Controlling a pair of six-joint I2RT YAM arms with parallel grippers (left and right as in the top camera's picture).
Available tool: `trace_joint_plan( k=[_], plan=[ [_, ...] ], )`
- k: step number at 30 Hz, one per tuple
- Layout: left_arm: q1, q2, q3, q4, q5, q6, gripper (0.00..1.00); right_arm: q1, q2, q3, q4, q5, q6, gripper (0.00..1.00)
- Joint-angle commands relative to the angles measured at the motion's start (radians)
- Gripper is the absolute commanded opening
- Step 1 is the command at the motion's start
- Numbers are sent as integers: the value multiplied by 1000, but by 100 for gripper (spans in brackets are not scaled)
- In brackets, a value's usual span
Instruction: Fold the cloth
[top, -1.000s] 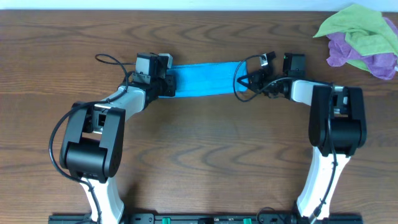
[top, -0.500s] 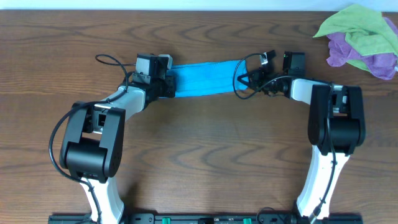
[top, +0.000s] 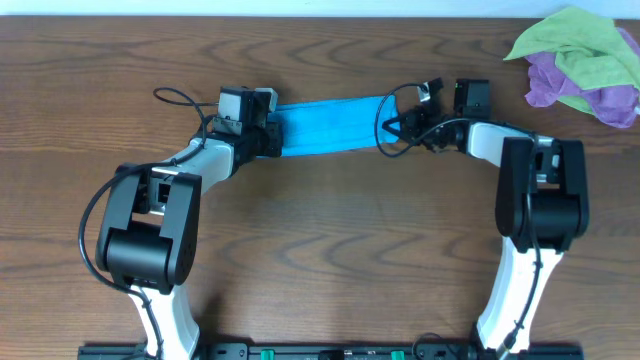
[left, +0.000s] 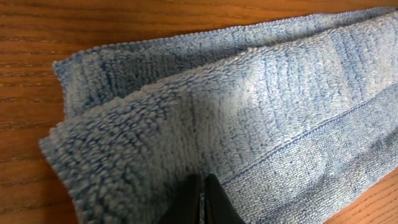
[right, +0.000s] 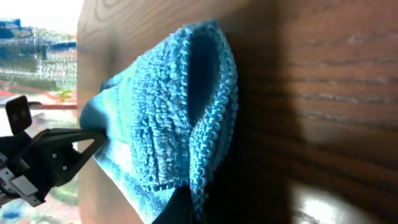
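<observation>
The cloth (top: 330, 127) stretches left to right, a narrow band across the far middle of the brown wooden table (top: 330, 240). Left gripper (top: 268, 137) clamped tight on its left end, right gripper (top: 398, 125) on the other. Lime-green cloth (top: 575, 40) and purple cloth (top: 603, 102) heaped far right.

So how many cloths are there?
3. The blue cloth lies at the top middle of the table. The green cloth is heaped in the top right corner, over the purple cloth. More could hide under that heap.
</observation>
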Motion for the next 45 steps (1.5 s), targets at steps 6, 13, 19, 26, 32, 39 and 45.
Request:
trace_joint_plan(
  k=[6,13,19,26,32,39,45],
  plan=[
    [2,12,19,-3,-7,22,6,27,-106,20,-15,28,-45,1],
    [2,12,19,-3,-7,22,6,79,-122,68,-117,81,-110,1],
    [2,12,19,-4,-7,22,6,134,-122,100,-169,115,-146,1],
    [2,12,19,-41,-11,37,6,156,-123,158,-202,121,-154,1],
    [2,12,19,-44,-25,41,6,189,-123,229,-270,133,-198,1],
    [2,12,19,-44,-34,41,6,234,-123,242,-313,134,-221,1],
    [2,12,19,-43,-36,41,6,267,-123,242,-336,158,-233,1]
  ],
)
